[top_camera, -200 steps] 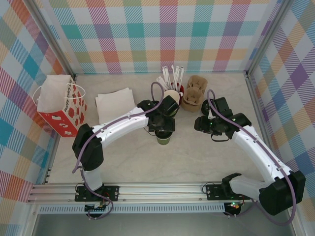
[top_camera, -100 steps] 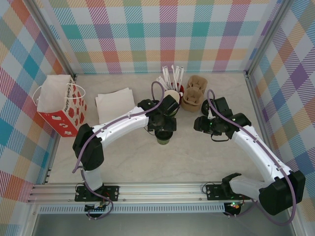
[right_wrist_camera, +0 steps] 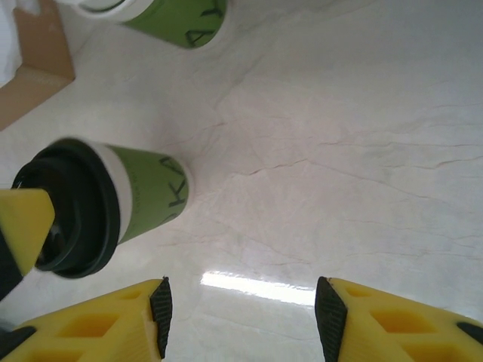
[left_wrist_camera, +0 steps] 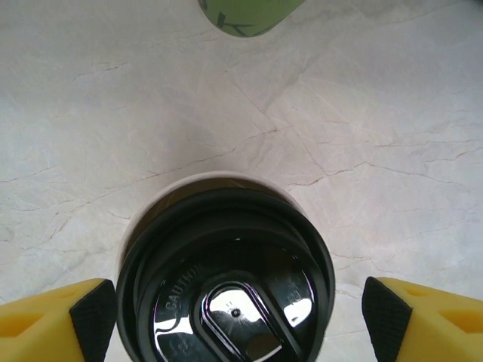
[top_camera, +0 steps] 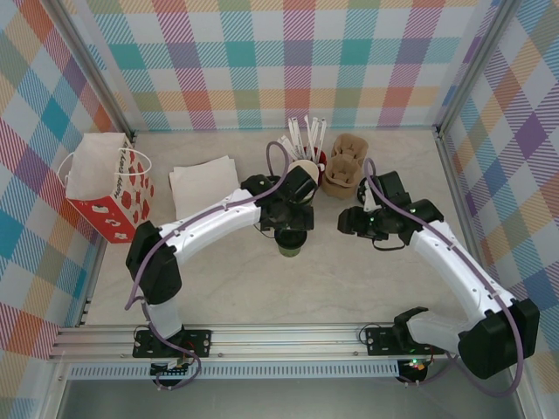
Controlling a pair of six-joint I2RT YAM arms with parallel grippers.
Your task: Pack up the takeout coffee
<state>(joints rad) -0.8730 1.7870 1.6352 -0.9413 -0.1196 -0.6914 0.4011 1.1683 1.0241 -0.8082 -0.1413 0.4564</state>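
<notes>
Since a second ago my left pincer [left_wrist_camera: 235, 313] has opened wider around the coffee cup [right_wrist_camera: 151, 200], and my right pincer [right_wrist_camera: 245, 311] has come a little closer to it from the right side. Both pincers are now apart and hold nothing. The left fingers [left_wrist_camera: 90, 313] stand on the two sides of the black lid [left_wrist_camera: 226, 294], and the right pincer has only bare table [right_wrist_camera: 339, 151] between its fingers.

The cup stands upright near the middle of the table, directly under my left pincer, with the lid on it. I judge it a light and soft thing. The paper wall will dent under a strong squeeze, and the lid may pop off if I pull on it. So I would take it gently at the green wall, just below the lid. Whether it is filled, I cannot tell.

A second cup [right_wrist_camera: 173, 19] stands near it. The cardboard carrier [top_camera: 345, 166] and the stirrers [top_camera: 306, 135] are further back. The red bag [top_camera: 109, 188] is well apart to the left, with the napkins [top_camera: 205, 186] between.
</notes>
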